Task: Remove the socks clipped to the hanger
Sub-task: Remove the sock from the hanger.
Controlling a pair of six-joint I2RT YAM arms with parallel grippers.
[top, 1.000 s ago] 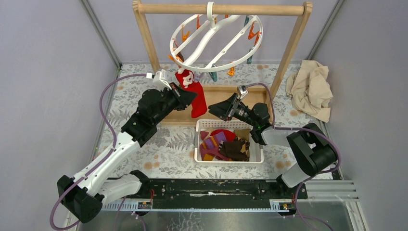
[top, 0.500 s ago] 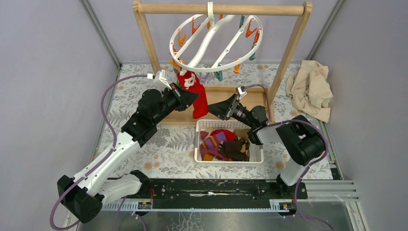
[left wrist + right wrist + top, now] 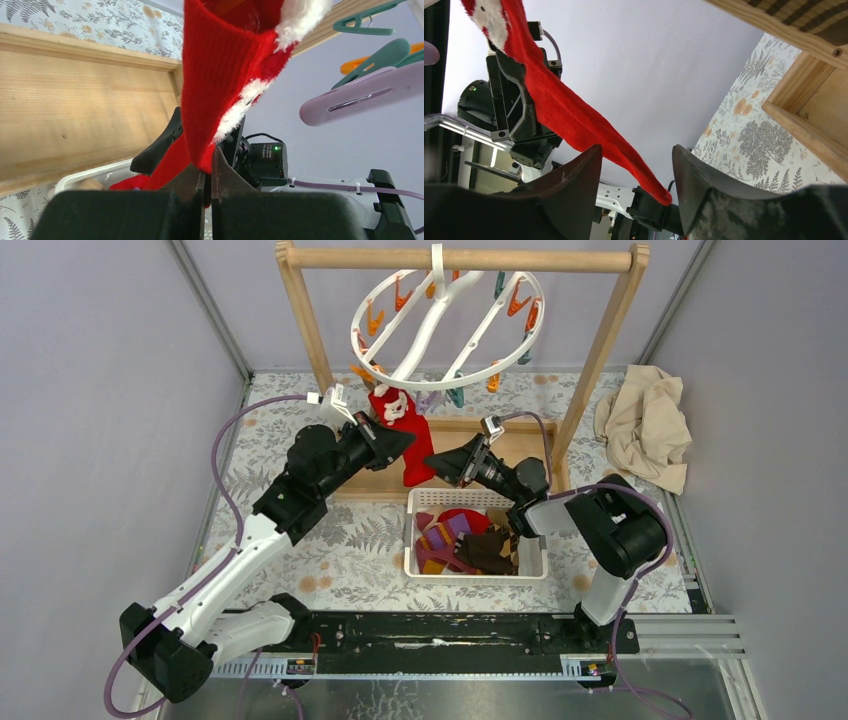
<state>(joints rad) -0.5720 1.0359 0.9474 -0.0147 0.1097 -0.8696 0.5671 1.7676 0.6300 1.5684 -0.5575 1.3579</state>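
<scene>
While one red sock (image 3: 411,448) hangs from a clip at the seven o'clock edge of the white hanger (image 3: 356,338), the left hand (image 3: 400,443) reaches in from eight o'clock and is clenched on it. The left wrist view shows both fingers pressed together on the red knit just below the white trim. That hold looks meant to keep the sock up in its clip while it is hung. It is the only sock seen on the ring, whose other orange, teal and pink clips hang bare under the wooden rack (image 3: 460,257) at twelve o'clock.

To the right, the right hand (image 3: 636,155) comes in from four o'clock with its fingers spread and grasping nothing. The sock's toe dangles in the gap between them without clear contact. It seems placed to steady or catch the loose end.

At six o'clock of the sock sits a white basket (image 3: 475,570) on the flowered surface (image 3: 350,540). It holds a pile of socks (image 3: 470,538), striped and brown, so the job appears barely begun. At two o'clock lies a crumpled beige cloth (image 3: 645,425).
</scene>
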